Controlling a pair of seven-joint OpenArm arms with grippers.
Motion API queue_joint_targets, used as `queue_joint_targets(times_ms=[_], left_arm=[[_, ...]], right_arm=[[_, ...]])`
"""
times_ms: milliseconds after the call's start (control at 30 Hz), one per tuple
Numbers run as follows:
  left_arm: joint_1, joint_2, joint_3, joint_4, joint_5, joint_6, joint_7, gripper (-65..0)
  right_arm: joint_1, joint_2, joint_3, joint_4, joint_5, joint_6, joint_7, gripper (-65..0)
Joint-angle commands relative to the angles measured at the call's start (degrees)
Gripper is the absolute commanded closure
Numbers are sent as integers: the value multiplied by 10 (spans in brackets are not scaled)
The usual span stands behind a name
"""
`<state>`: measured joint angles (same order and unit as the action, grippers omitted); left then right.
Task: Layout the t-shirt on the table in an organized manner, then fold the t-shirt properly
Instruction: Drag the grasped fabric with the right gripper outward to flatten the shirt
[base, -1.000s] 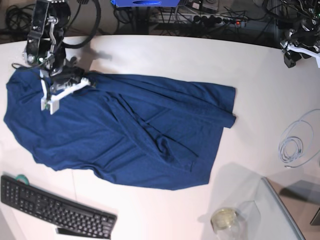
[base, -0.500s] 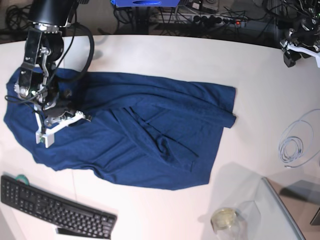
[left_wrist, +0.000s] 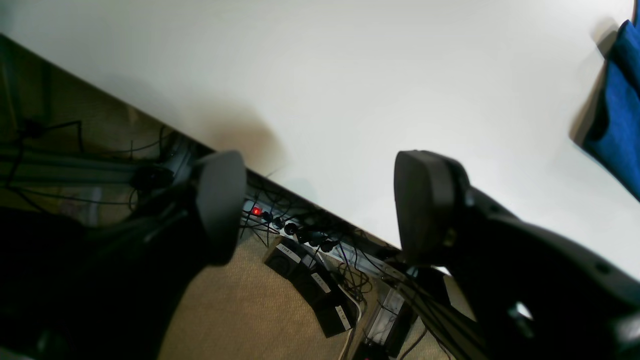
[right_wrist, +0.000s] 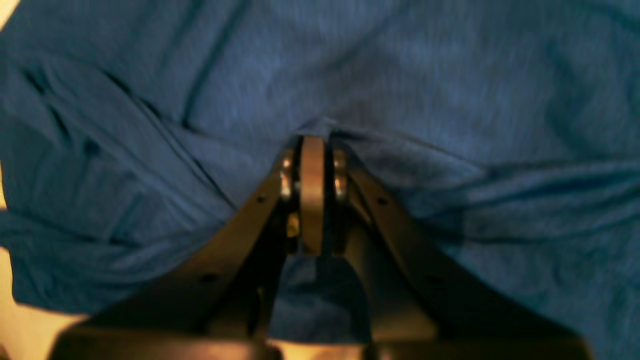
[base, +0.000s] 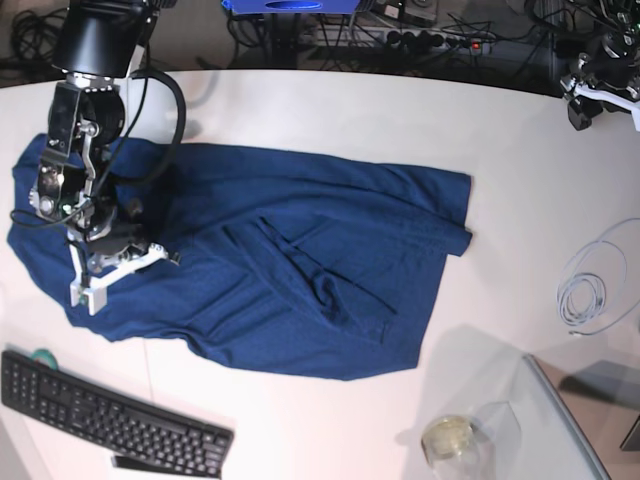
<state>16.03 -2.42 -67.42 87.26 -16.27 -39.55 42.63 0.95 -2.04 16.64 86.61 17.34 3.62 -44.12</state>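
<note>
The dark navy t-shirt (base: 300, 250) lies spread but creased across the white table (base: 400, 110), with a ridge of folds near its middle. My right gripper (base: 88, 290) is low over the shirt's left part, near the front hem. In the right wrist view its fingers (right_wrist: 312, 145) are pressed together, and the t-shirt (right_wrist: 425, 100) puckers into their tips. My left gripper (base: 588, 98) hangs at the table's far right corner, away from the cloth. The left wrist view shows it (left_wrist: 320, 200) open and empty above the table edge (left_wrist: 350, 75), with a bit of t-shirt (left_wrist: 617, 115) at the right.
A black keyboard (base: 110, 415) lies at the front left, a small green thing (base: 42, 355) beside it. A coiled white cable (base: 590, 285) sits at the right. A glass panel (base: 570, 430) and a small jar (base: 447, 438) are at the front right. Cables and a power strip (base: 430, 40) run behind the table.
My right gripper has moved from the shirt's far left shoulder toward the front hem, staying shut, and the creases on the shirt's left half have shifted with it. The left arm has not moved.
</note>
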Motion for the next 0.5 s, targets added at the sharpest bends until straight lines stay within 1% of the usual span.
queue_joint_targets(times_ms=[0,233,367,467], left_arm=[[1,-10,-2,11,-7,-4,-13,-448],[6,-10,-2,11,-7,-4,-13,-448],[9,-10,-2,11,-7,-4,-13,-448],[10,-10,-2,11,-7,-4,-13,-448]], right_arm=[[12,3,1,6,3,3,16,-6],[46,3,1,-56,3,3,22,-6],[49,3,6,-60,3,3,65,-6],[52,3,23,-69,3,-1,79,-6]])
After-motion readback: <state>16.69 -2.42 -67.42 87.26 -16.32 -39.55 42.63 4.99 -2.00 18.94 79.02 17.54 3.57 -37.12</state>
